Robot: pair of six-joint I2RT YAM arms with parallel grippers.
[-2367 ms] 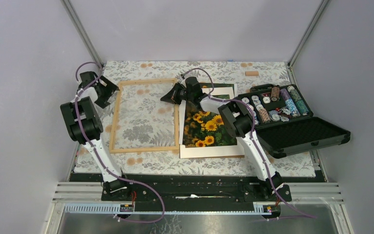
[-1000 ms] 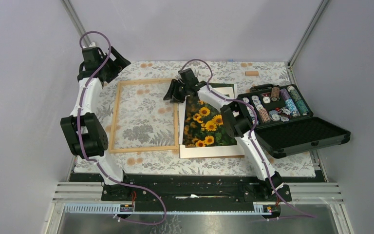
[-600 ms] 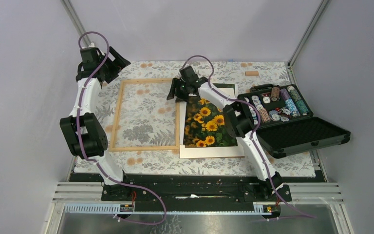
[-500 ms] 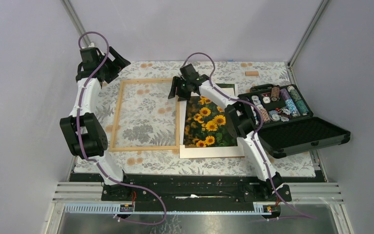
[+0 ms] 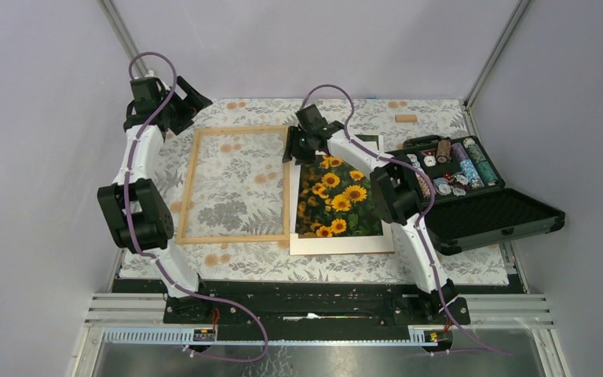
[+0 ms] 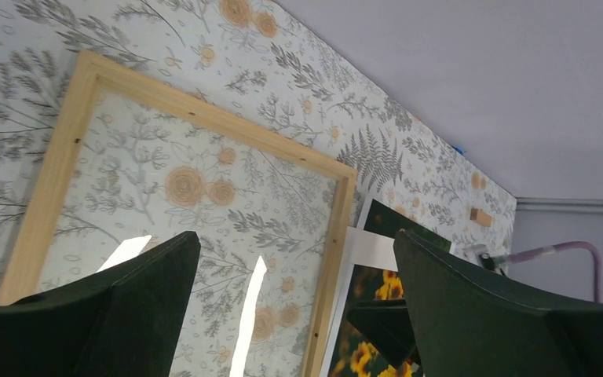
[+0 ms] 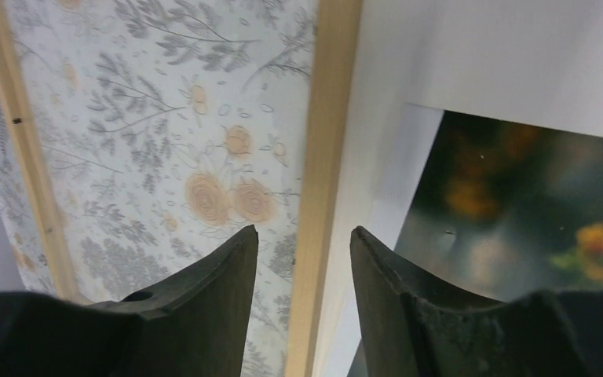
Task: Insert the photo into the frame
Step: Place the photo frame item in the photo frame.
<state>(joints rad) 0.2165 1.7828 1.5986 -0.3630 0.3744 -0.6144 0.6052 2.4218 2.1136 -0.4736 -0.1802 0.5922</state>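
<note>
Photo (image 5: pixel 338 196) beside the frame (image 5: pixel 235 186) — not yet inside

It lies flat under a white mat (image 5: pixel 341 244) on the desk (image 5: pixel 322 267), just right of the light wooden frame. Right jaws hang partly open over the frame's right rail near its far corner, gripping nothing; left jaws — raised above the desk's far-left corner — stand spread wide and empty.

The frame (image 5: pixel 235 184) lies just left of the photo (image 5: pixel 338 196), which rests under a mat (image 5: pixel 338 244); a case (image 5: pixel 483 212) sits right.
</note>
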